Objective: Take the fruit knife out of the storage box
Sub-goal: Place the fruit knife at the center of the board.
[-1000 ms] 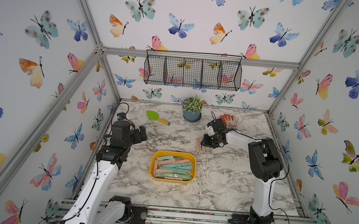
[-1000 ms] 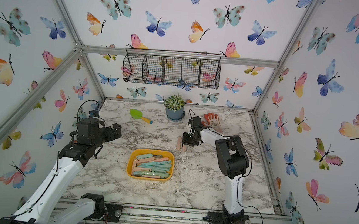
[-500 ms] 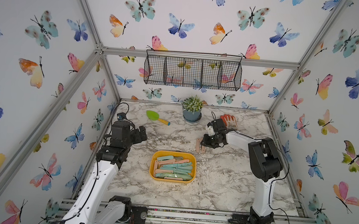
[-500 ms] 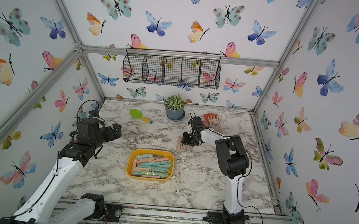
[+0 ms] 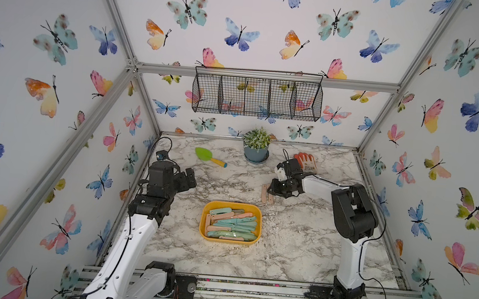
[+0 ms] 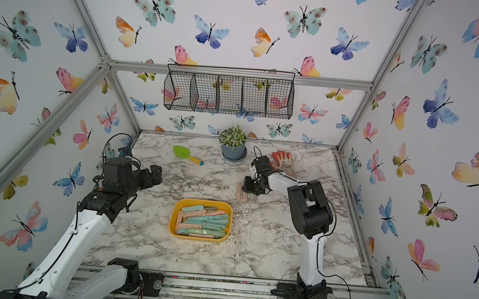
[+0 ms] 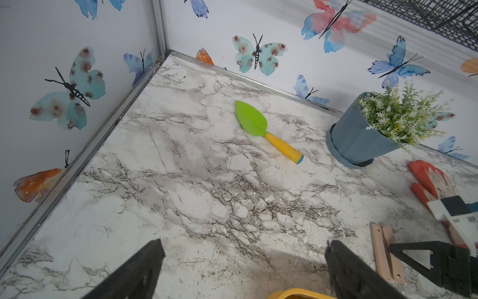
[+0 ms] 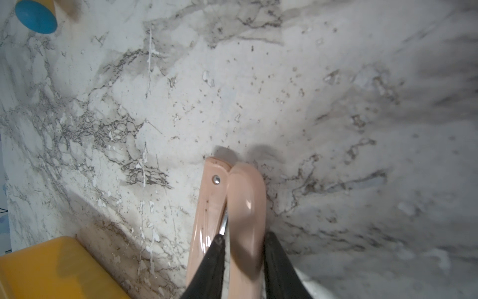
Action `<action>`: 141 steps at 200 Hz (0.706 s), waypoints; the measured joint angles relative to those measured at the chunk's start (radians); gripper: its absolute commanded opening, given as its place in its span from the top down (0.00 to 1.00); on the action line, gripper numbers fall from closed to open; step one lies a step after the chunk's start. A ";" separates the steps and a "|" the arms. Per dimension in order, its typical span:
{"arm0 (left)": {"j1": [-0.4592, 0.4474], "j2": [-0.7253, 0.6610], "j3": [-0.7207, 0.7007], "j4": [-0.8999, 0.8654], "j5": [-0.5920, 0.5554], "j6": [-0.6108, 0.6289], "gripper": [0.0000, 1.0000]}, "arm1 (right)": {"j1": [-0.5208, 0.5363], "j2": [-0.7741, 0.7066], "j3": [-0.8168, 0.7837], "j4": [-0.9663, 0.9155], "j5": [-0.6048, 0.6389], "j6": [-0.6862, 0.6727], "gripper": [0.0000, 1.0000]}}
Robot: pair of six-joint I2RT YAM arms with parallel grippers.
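Fruit knife [image 8: 245, 196]: pink, probably light, stiff and glossy-slick; I'd pinch across mid-handle.
Left gripper [image 7: 244, 244]: spread wide, empty.
Storage box [image 5: 232, 204]: more knives inside.
Knife's place: on table [image 5: 298, 244] beyond box, beside second pink knife [image 8: 209, 207].
Right gripper [image 8: 243, 236]: straddles it; clamped or loose, I cannot tell.

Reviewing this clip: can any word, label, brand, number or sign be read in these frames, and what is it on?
None can be read.
The storage box, the fruit knives in it, the two pink knives lying outside it, the trowel, the pot and the glove show no print. Any finer marks are too small to tell.
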 measured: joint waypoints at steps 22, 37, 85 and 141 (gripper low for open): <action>0.000 0.000 0.000 0.000 0.000 0.000 0.02 | -0.001 0.000 -0.005 0.009 0.000 0.002 0.68; 0.000 0.000 0.000 0.000 0.000 0.000 0.02 | -0.001 0.000 -0.006 0.015 -0.001 0.002 0.68; 0.000 0.000 0.000 0.000 0.000 0.000 0.02 | 0.000 -0.012 -0.023 0.029 0.003 0.006 0.64; 0.000 0.000 0.000 0.000 0.000 0.000 0.02 | -0.001 -0.175 -0.134 0.036 0.070 -0.027 0.50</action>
